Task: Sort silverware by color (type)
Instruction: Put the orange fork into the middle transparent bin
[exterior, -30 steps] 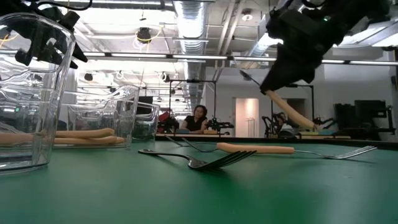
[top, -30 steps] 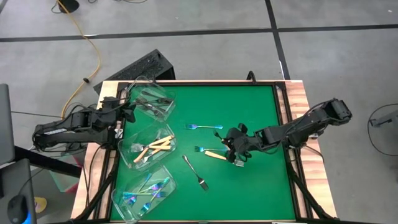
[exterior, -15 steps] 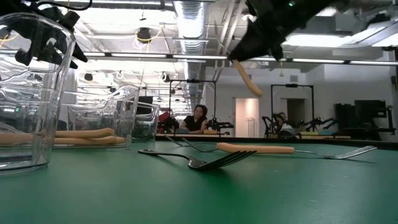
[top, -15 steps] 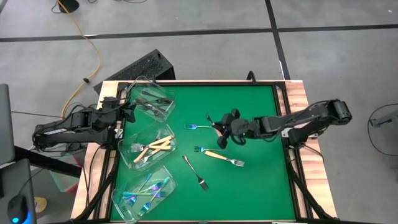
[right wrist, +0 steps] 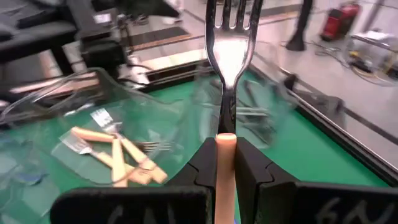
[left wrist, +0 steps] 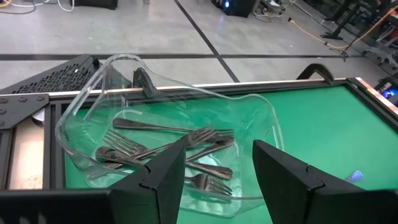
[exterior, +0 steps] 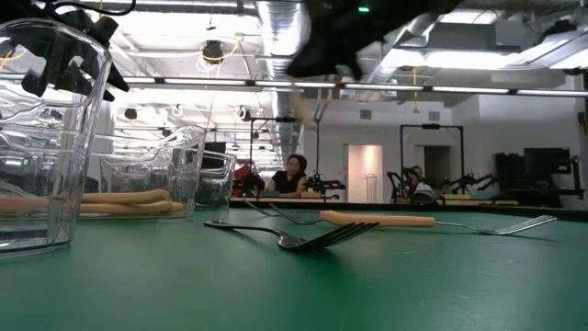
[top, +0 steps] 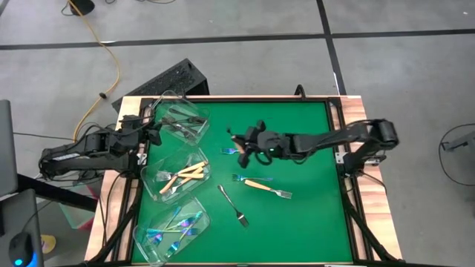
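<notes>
Claw of the right arm (top: 241,145) is pinching a cream-handled fork (right wrist: 225,74), tines fwd, above the bench (top: 312,215) near the middle tub (top: 177,176) w/ cream-handled forks. Right arm is stretching high and long across the green mat. Left claw (left wrist: 217,171), fingers spread, is hovering by the tub of grey forks (left wrist: 168,146).

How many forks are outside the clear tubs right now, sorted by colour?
Iridescent blue-purple forks: 2
Cream-handled metal forks: 2, one on the green mat, one held in the right pincer
Plain silver-grey metal fork: 1
Total: 5
</notes>
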